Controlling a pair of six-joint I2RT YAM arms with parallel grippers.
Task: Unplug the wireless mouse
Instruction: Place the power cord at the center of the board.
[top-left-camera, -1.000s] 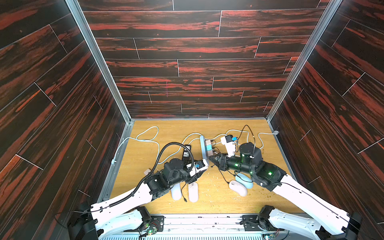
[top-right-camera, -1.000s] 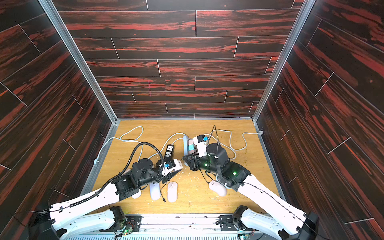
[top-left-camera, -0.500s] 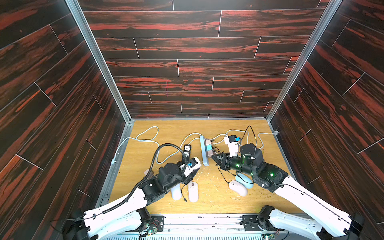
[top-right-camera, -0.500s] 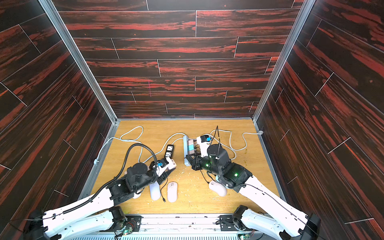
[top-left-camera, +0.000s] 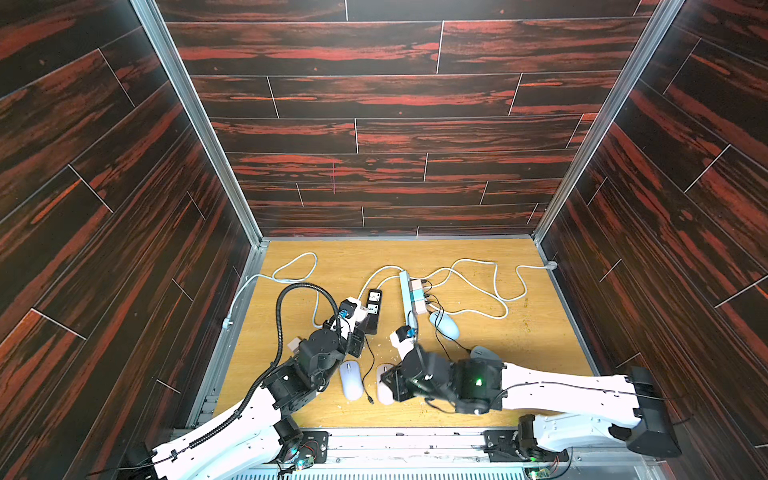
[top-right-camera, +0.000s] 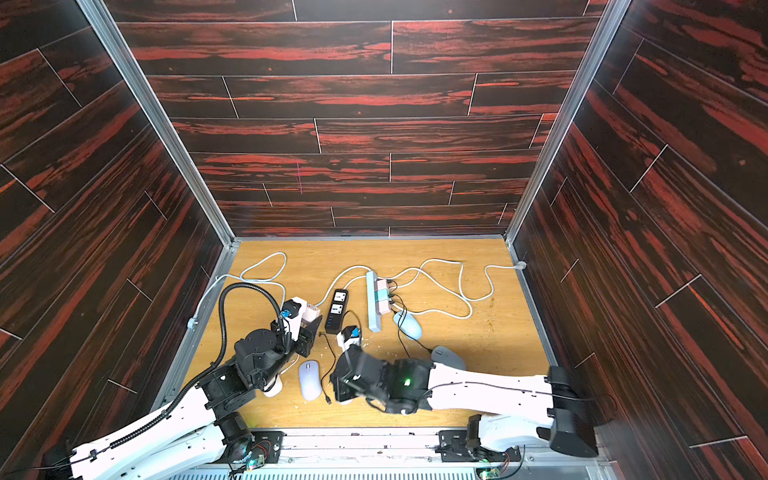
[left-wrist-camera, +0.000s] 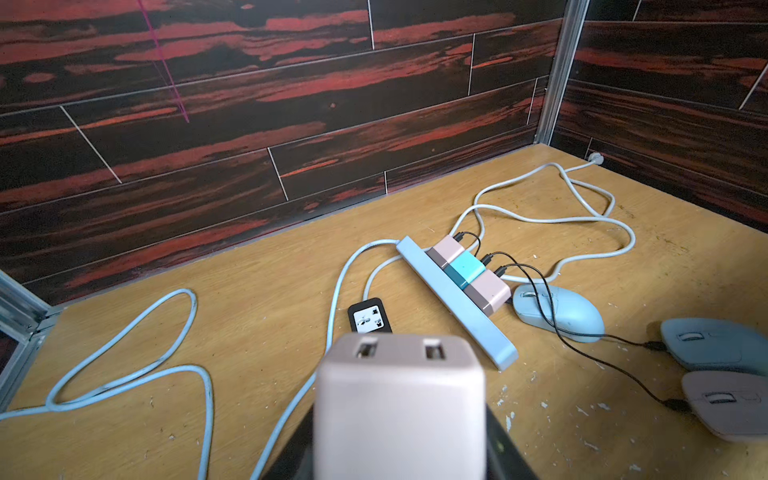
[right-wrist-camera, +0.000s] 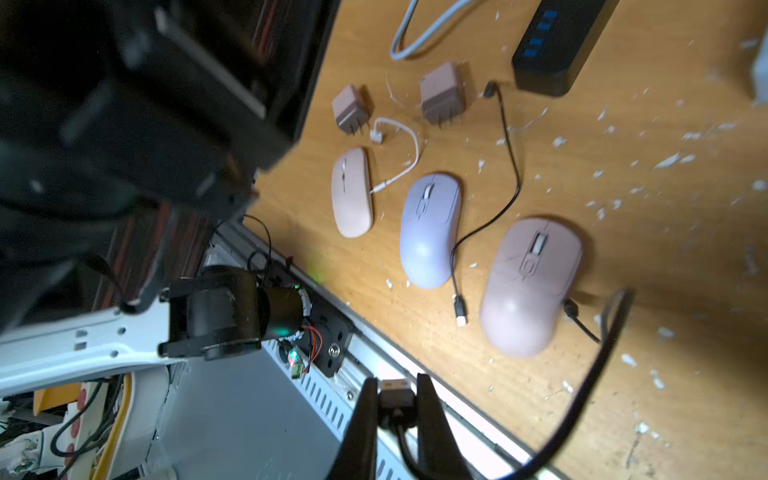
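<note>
Right gripper (right-wrist-camera: 395, 384): fingers pinched on the USB plug (right-wrist-camera: 395, 401), gripping it at the tips only, well up over the front part of the board. The cable (right-wrist-camera: 610, 334) arcs from the plug out to the right and back toward the pink mouse (right-wrist-camera: 532, 286). I cannot tell whether its far end is seated in the mouse.

Left gripper (left-wrist-camera: 401, 449): clamped round the charger (left-wrist-camera: 399, 399), which is held clear of the board (top-left-camera: 532, 332), just left of the black strip (top-left-camera: 373, 309). Both charger ports show bare in the left wrist view, so I judge the plug is out and the unplugging is done at that end.

Pink mouse: on the board by the near edge, just right of the lilac mouse (right-wrist-camera: 430, 232). The right arm (top-left-camera: 557, 388) partly covers it in both top views.

Risks from here:
- The cable has little slack. If I pull the right arm away fast, the mouse drags or flips.
- The tip-only pinch could slip on a tug, and the plug would whip loose.
- The right gripper is well up, but dropping it too far could press on the pink mouse.
- The loose cable (right-wrist-camera: 518, 183) lies between the two mice. A sweep to the left could snag it and shove the lilac mouse.
- If the left fingers let go at this height, the charger falls prongs-first near the black strip.
</note>
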